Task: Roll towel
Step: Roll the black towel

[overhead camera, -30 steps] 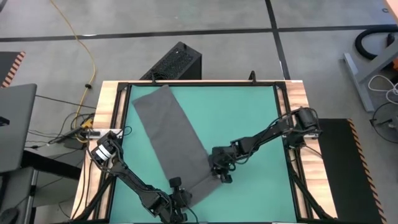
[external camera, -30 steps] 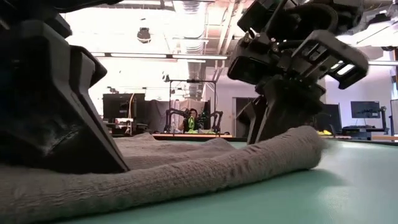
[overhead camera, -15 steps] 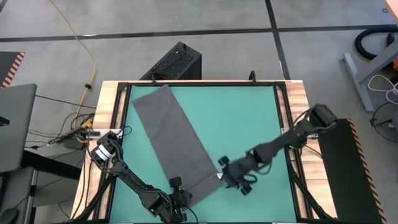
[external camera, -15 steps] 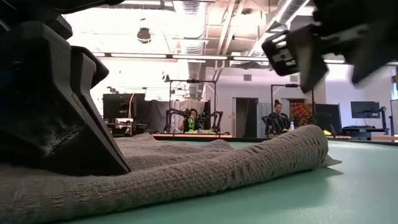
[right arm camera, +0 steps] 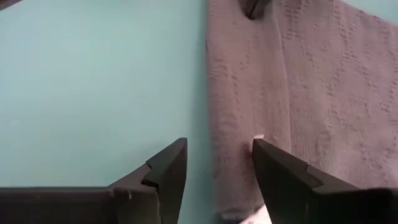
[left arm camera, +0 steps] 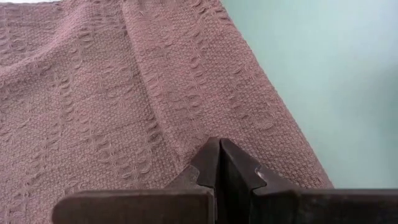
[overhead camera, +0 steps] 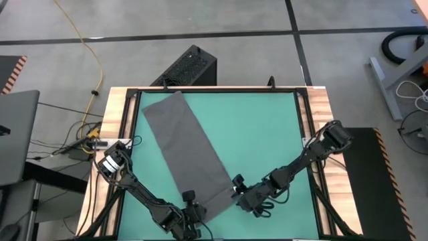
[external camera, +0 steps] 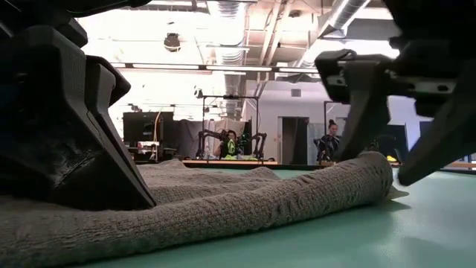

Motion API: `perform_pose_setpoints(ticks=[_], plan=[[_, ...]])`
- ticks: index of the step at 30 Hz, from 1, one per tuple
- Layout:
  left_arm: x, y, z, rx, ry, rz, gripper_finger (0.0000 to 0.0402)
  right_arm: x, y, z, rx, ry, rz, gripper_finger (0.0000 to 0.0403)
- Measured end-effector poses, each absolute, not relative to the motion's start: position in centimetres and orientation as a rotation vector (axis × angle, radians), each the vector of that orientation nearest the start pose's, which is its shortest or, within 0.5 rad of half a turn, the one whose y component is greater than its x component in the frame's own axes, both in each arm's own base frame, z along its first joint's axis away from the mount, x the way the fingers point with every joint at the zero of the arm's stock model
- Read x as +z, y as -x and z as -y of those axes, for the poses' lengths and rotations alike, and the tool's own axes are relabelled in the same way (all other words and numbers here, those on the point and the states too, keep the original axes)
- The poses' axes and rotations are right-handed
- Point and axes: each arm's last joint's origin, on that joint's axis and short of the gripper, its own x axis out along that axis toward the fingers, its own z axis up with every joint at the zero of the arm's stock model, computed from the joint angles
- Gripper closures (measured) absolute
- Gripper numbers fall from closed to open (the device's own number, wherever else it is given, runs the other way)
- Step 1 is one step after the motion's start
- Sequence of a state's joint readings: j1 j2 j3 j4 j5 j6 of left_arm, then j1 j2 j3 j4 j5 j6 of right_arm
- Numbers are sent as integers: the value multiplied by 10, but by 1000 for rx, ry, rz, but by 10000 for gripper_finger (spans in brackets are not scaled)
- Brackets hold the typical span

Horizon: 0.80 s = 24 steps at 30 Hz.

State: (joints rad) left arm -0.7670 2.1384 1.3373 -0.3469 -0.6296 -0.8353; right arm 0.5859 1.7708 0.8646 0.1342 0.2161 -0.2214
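Note:
The dark grey towel [overhead camera: 187,147] lies as a long strip on the teal mat [overhead camera: 267,127], running from the far left toward the near edge. Its near end is humped into a thick fold [external camera: 245,205]. My left gripper [overhead camera: 192,213] is shut at the towel's near end [left arm camera: 219,155]. My right gripper [overhead camera: 246,199] is open at the towel's near right corner. One finger [right arm camera: 165,171] stands over the mat and the other [right arm camera: 283,177] over the cloth, with the towel's right edge [right arm camera: 211,124] between them. I cannot tell whether they touch it. My left gripper is shut with its fingertips [left arm camera: 217,163] on the towel's near end, coming from the near side and slanting down. A crease in the cloth [left arm camera: 165,124] runs up to the tips. How many layers sit between them is hidden by the fingers. The towel lies on the mat.
A black frame [overhead camera: 120,134] borders the mat on all sides. A black box [overhead camera: 190,67] stands beyond the far edge, and cables [overhead camera: 87,137] lie off the left side. Bare mat lies to the right of the towel [overhead camera: 267,127].
My right gripper has come off the towel's folded near end, opened and lifted. It has moved toward the near edge and come down again, open, astride the towel's near right corner. The fold's right end has settled a little; the rest of the towel has stayed put.

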Motion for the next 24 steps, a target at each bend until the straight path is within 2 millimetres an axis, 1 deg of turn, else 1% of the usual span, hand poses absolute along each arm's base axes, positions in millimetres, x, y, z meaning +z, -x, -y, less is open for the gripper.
perform_pose_setpoints(ticks=[5, 7, 10, 14, 15, 17, 20, 24], plan=[[109, -309, 274, 242, 43, -829, 401, 125, -293, -180, 414, 505, -698, 198], [109, -309, 275, 250, 50, -822, 401, 123, -294, -179, 402, 483, -707, 212], [110, -309, 275, 252, 38, -818, 395, 122, -294, -179, 391, 448, -723, 262], [122, -312, 279, 237, 10, -785, 370, 121, -296, -174, 369, 380, -746, 366], [126, -311, 279, 237, -2, -777, 362, 121, -297, -172, 373, 352, -753, 379], [137, -311, 280, 229, 0, -746, 344, 122, -299, -168, 382, 274, -773, 380], [151, -306, 284, 235, 20, -697, 316, 122, -305, -159, 416, 119, -813, 372], [156, -294, 299, 220, 51, -631, 280, 122, -311, -145, 459, -37, -854, 380]])
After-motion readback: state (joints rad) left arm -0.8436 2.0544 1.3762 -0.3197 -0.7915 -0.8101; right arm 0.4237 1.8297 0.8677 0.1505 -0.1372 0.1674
